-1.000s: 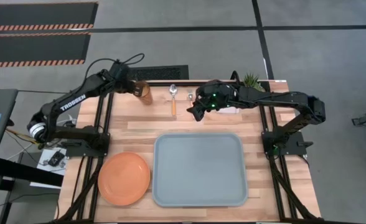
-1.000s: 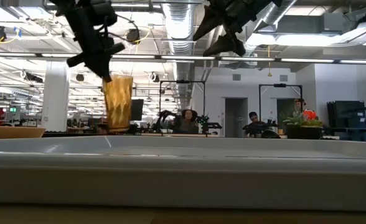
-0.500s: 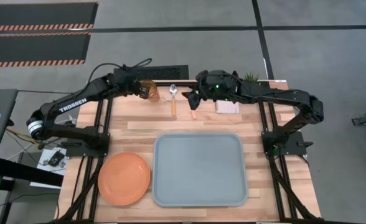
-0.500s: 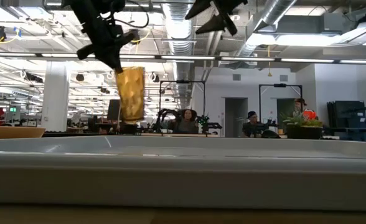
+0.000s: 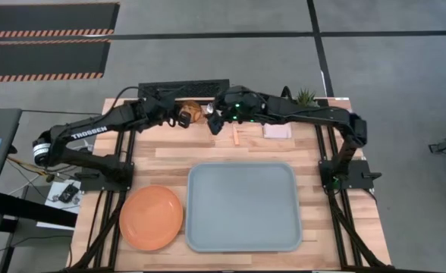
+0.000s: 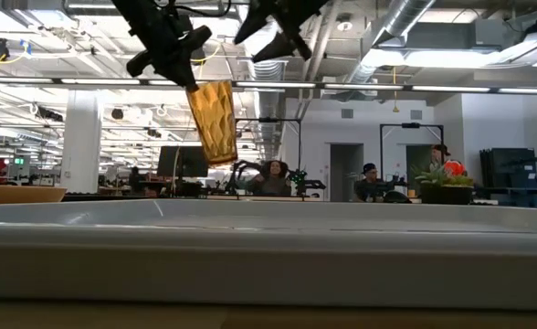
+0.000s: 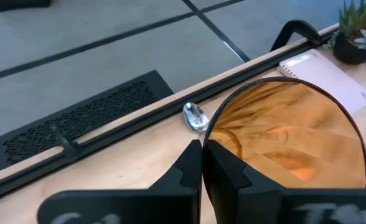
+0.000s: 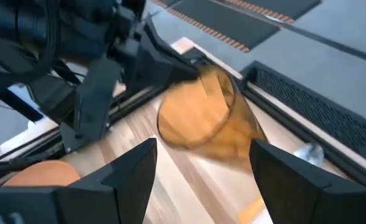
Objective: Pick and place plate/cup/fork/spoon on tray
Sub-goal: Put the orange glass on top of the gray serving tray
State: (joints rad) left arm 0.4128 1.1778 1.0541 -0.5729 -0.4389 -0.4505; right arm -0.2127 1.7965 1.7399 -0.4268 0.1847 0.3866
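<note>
Cup held in the air, tilted.
I see my left gripper (image 6: pixel 179 68) pinching the amber cup (image 6: pixel 213 122) at its rim; my right gripper (image 8: pixel 201 163), fingers spread, faces the cup just ahead, above the spoon (image 7: pixel 195 116).

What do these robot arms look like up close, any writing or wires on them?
Both arms are dark, jointed tubes. The left arm carries white TROSSEN lettering and a looping black cable. The right arm shows small green lights near its wrist. Each ends in a black two-fingered claw.
</note>
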